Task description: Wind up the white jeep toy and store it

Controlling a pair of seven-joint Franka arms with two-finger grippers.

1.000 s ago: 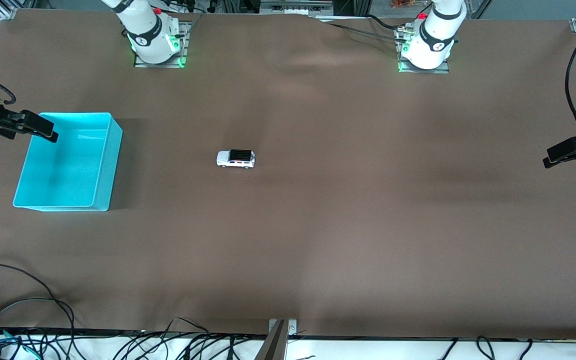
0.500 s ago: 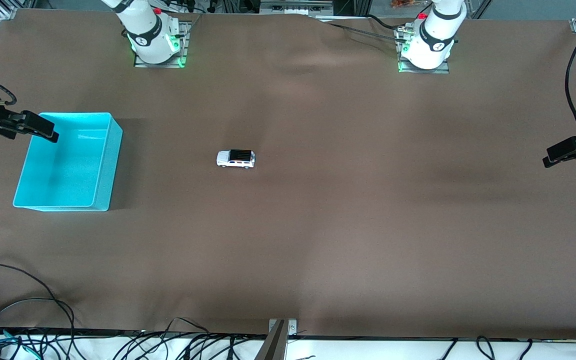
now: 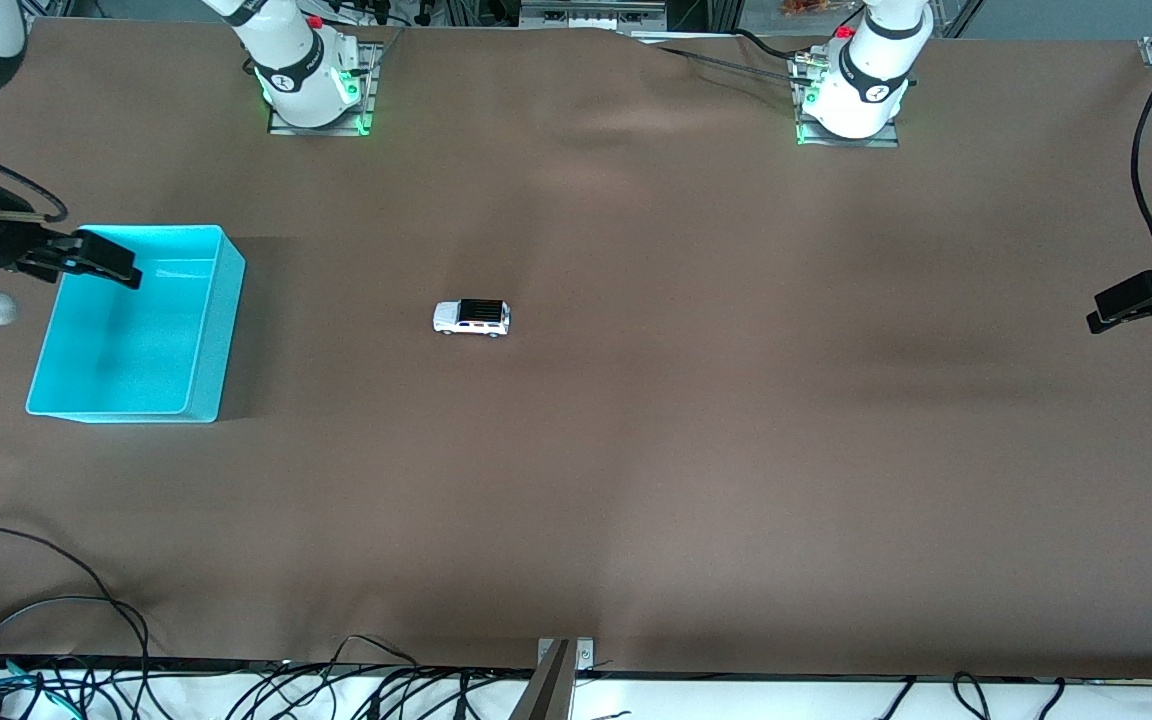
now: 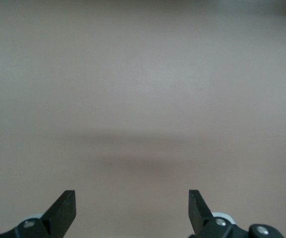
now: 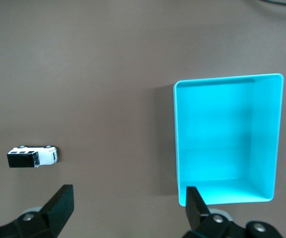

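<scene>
The white jeep toy (image 3: 472, 317) stands on its wheels on the brown table near the middle. It also shows in the right wrist view (image 5: 33, 156). The empty cyan bin (image 3: 221, 330) sits toward the right arm's end of the table. My right gripper (image 3: 121, 268) is open and empty, up over the bin's outer rim (image 5: 176, 144); its own view shows both jaws wide apart (image 5: 129, 198). My left gripper (image 3: 1101, 318) is open and empty over the bare table at the left arm's end; its view (image 4: 132, 203) shows only tablecloth.
The two arm bases (image 3: 311, 85) (image 3: 851, 95) stand at the table's edge farthest from the front camera. Loose black cables (image 3: 56, 600) and a metal bracket (image 3: 556, 670) lie along the edge nearest it. The cloth has slight wrinkles.
My right gripper has shifted a little toward the table's middle, farther over the bin. The jeep, the bin and the left arm have not moved.
</scene>
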